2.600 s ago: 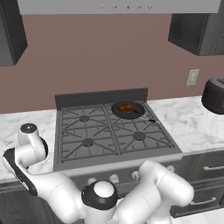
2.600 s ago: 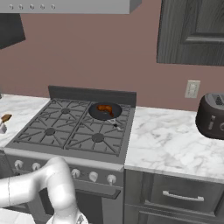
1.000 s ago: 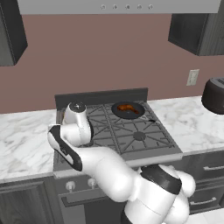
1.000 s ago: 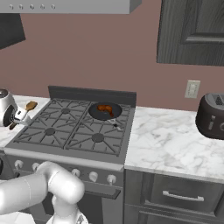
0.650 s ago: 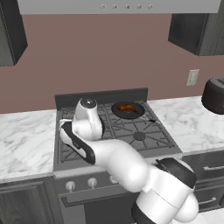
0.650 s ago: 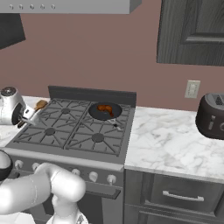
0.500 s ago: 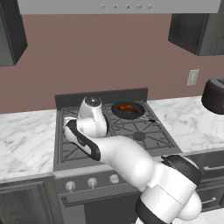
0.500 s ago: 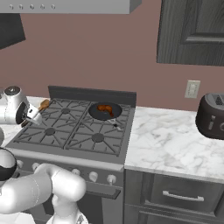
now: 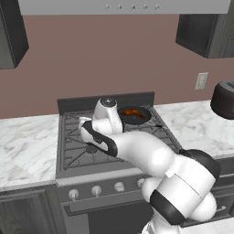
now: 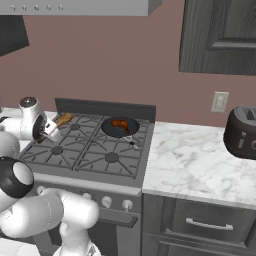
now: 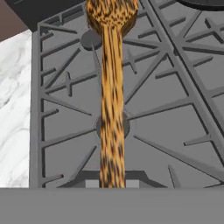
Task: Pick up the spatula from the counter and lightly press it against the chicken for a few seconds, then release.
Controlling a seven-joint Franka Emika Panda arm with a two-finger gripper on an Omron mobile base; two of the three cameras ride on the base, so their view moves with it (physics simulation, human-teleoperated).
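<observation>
A wooden spatula is clamped in my gripper, its long handle running away from the hand to a rounded blade. From the right base view the spatula sticks out of the gripper over the stove's back left burner. The chicken is an orange-brown piece in a black pan on the back right burner, a short way right of the blade. In the left base view the white hand stands just left of the pan with its chicken and hides the fingers.
The stove's grey grates lie under the spatula, with white marble counter to the left. A dark toaster sits on the right-hand counter below a wall outlet. The pan's rim shows at the top right of the hand view.
The arm has swung from over the left counter rightward across the stove, carrying the spatula with it; the hand now stands over the stove's left side, still short of the pan.
</observation>
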